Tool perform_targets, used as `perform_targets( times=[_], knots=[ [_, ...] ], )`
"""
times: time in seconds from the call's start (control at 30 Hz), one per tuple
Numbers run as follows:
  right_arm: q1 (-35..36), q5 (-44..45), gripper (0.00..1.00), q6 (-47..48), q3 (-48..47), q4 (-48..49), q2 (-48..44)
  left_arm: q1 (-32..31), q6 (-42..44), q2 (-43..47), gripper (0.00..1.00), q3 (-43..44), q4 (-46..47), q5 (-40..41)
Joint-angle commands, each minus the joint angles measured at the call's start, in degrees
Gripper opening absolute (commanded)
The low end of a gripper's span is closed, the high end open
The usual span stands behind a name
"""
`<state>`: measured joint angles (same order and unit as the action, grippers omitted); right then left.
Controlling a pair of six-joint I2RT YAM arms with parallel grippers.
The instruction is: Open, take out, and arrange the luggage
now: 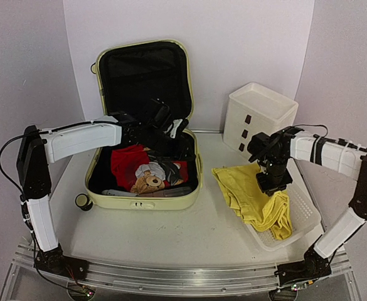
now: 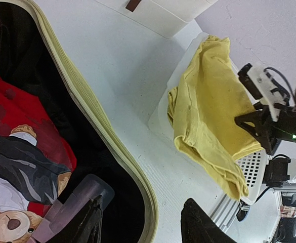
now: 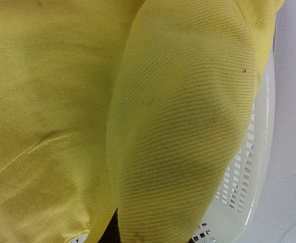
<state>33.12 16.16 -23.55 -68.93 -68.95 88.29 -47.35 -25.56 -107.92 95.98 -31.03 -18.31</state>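
The pale yellow-green luggage lies open at centre-left, its black-lined lid up against the back wall. Inside lie a red garment with a teddy bear print and dark clothes. My left gripper hovers open over the case's back right corner. In the left wrist view it straddles the case rim, with a translucent purple item by one finger. My right gripper holds a yellow cloth in the white mesh basket. In the right wrist view the cloth hides the fingers.
A white three-drawer box stands behind the basket at the back right. The yellow cloth hangs partly over the basket's left edge onto the table. A black caster wheel sticks out at the case's front left corner.
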Motion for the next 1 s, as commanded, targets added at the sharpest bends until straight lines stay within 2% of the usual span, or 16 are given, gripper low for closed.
perform_targets(
  times=[0.0, 0.1, 0.2, 0.27, 0.37, 0.47, 0.57, 0.63, 0.73, 0.9, 0.97],
  knots=[
    [-0.34, 12.97, 0.15, -2.61, 2.62, 11.77, 4.92, -0.2, -0.43, 0.39, 0.54, 1.15, 0.56, -0.77],
    [-0.34, 13.46, 0.09, -3.01, 1.21, 12.27, 3.45, -0.2, -0.5, 0.17, 0.54, 0.84, 0.61, -0.94],
    [-0.24, 6.64, 0.07, 1.03, -1.05, 14.02, -2.68, -0.2, -0.04, 0.44, 0.54, 0.52, 0.59, -0.43],
    [-0.17, -1.52, 0.07, 3.56, -4.09, 14.17, -7.43, -0.2, 0.35, 0.96, 0.54, 0.41, 0.6, 0.47],
    [-0.1, -18.53, 0.07, 5.4, -10.72, 14.25, -13.25, -0.11, 0.96, 1.98, 0.54, 0.43, 0.59, 1.96],
    [0.01, -33.5, 0.07, 4.39, -17.31, 14.3, -16.71, 0.33, 1.61, 3.33, 0.54, 0.61, 0.53, 3.49],
    [0.01, -43.78, 0.07, 2.21, -21.63, 14.57, -18.76, 1.27, 2.02, 4.91, 0.54, 0.61, 0.44, 4.34],
    [0.01, -44.87, 0.07, 0.31, -22.83, 14.67, -19.56, 1.9, 2.37, 5.79, 0.54, 0.63, 0.35, 4.73],
    [-0.92, -41.92, 0.07, -1.02, -20.68, 13.43, -19.29, 2.58, 2.94, 6.48, 0.54, 0.84, 0.35, 5.08],
    [-7.67, -46.12, 0.07, 2.69, -8.11, 14.28, -13.56, 2.63, 3.42, 3.93, 0.54, 2.24, 0.18, 3.67],
    [-11.2, -42.76, 0.08, 4.94, -2.96, 15.06, -9.85, 2.68, 3.19, 2.52, 0.54, 2.57, 0.17, 2.84]
  ],
)
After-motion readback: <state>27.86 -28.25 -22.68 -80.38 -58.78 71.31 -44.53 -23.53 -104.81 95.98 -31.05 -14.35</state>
